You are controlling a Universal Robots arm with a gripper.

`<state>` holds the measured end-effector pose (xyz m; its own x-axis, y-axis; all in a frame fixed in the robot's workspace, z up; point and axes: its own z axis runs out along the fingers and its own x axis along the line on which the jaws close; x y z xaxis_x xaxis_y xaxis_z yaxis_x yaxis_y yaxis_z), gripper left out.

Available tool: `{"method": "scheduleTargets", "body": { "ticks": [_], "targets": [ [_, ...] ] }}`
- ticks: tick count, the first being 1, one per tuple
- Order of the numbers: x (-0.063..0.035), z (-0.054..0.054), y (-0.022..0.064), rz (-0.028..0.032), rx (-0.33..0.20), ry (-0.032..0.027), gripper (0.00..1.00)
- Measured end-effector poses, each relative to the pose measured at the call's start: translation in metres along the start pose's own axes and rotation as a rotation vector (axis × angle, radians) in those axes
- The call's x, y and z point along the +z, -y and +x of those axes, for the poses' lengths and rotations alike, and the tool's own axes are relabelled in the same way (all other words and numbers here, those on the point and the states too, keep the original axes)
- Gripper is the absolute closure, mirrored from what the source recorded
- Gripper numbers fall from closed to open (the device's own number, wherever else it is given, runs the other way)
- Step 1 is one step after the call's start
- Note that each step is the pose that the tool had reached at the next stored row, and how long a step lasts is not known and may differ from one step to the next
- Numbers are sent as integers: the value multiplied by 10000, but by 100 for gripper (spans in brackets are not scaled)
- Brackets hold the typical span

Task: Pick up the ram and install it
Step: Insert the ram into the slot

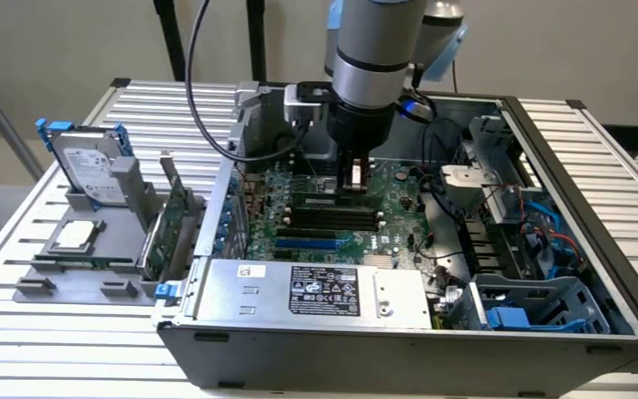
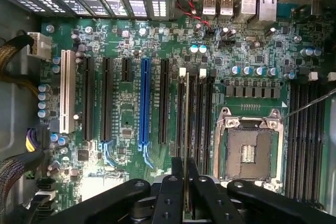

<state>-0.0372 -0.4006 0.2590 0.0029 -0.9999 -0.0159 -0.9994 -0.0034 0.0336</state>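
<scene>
Gripping the ram (image 2: 187, 129) edge-on, tool (image 2: 186, 182) closed on it, above black motherboard slots (image 2: 202, 114), labels unreadable.

exterior high oblique, wrist overhead, motherboard (image 1: 331, 218) shared

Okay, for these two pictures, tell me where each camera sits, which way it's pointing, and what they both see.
Exterior view: off the arm, above the open case, looking down at an angle; shows the arm and gripper over the memory slots.
Wrist view: on the wrist, facing straight down the fingers at the motherboard; the ram runs edge-on from between them.
Shared: gripper, motherboard, memory slots.
</scene>
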Motion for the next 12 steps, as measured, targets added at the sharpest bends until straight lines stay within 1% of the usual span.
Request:
{"method": "scheduleTargets", "body": {
  "ticks": [4, 5, 9, 12],
  "targets": [
    [73, -1, 2, 0, 1, -20, 100],
    [132, -1, 4, 0, 2, -44, 100],
    [207, -1, 7, 0, 3, -89, 100],
    [261, 0, 9, 0, 4, -137, 100]
  ]
}}
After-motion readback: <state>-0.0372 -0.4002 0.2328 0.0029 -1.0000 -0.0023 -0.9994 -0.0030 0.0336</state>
